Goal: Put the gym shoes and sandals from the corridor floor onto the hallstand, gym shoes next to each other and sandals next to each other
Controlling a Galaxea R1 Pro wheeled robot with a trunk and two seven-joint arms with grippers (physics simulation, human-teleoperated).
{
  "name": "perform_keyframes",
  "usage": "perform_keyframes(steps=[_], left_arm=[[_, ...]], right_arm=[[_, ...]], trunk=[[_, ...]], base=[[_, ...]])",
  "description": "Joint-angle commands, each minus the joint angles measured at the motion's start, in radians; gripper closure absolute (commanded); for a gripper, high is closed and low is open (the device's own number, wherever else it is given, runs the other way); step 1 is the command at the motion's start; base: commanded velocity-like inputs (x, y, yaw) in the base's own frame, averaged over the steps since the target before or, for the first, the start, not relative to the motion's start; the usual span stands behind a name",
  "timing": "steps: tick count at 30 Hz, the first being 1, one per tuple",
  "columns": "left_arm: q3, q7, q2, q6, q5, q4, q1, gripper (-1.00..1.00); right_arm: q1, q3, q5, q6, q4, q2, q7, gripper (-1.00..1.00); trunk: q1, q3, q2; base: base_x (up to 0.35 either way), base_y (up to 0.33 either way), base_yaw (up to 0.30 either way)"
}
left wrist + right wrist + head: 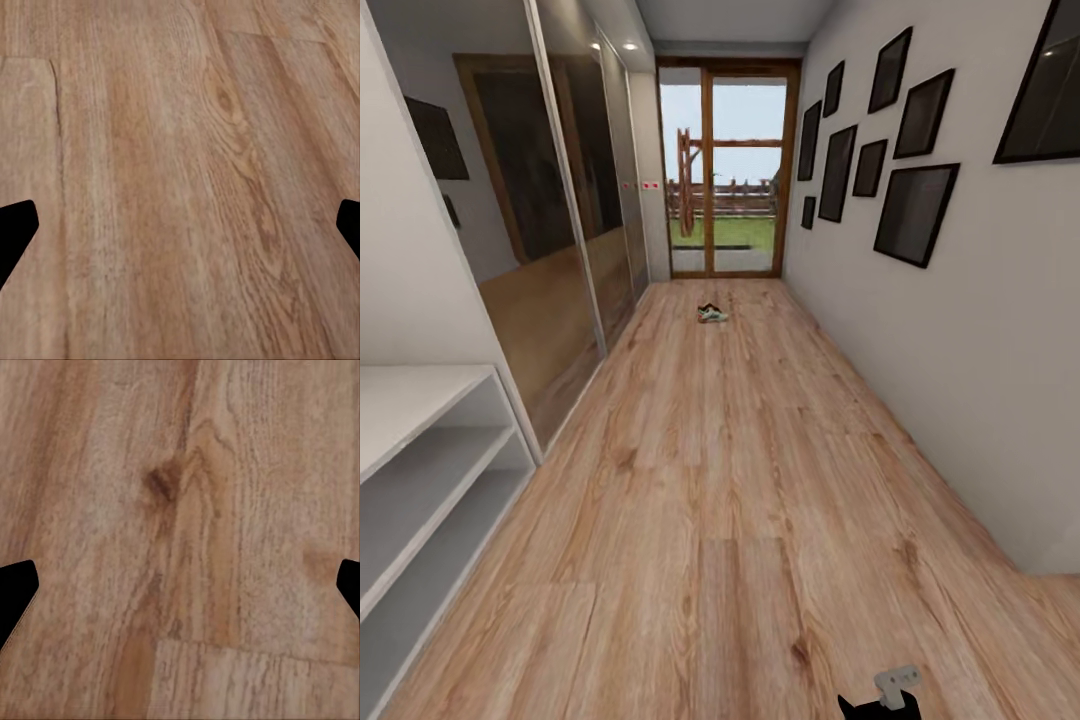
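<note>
Far down the corridor floor (740,480), near the glass door, lies one small pale shoe with a greenish tint (711,314), most likely a gym shoe. A dark bit shows at its far side, too small to identify. The sandals are out of view. My left gripper (180,229) is open over bare planks (180,150), its black fingertips (15,232) at the picture's two edges with nothing between them. My right gripper (180,589) is open in the same way over the planks (187,495), with black fingertips (15,592) wide apart.
The hallstand, a plain low white shelf unit (420,470) with open levels, stands at the near left. Mirrored wardrobe doors (560,230) run along the left wall. Dark picture frames (915,210) hang on the right wall. A glass door (725,180) closes the far end. A piece of my right arm (890,695) shows at the bottom.
</note>
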Motion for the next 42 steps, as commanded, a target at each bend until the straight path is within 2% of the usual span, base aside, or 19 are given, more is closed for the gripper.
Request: perform_keyframes(steps=[1,42], left_arm=[[0.008,-0.007,-0.001,-0.003,-0.005,0.001,-0.001,-1.0],[0.008,-0.007,-0.001,-0.003,-0.006,0.001,-0.001,-1.0]], right_arm=[[-0.001,-0.009,0.009,-0.003,0.001,0.0,0.004,-1.0],[-0.001,-0.009,0.007,-0.002,0.0,0.0,0.004,-1.0]], trunk=[[0.0,-0.001,0.0],[0.0,-0.001,0.0]], base=[[0.335,0.0,0.002],[0.335,0.0,0.0]])
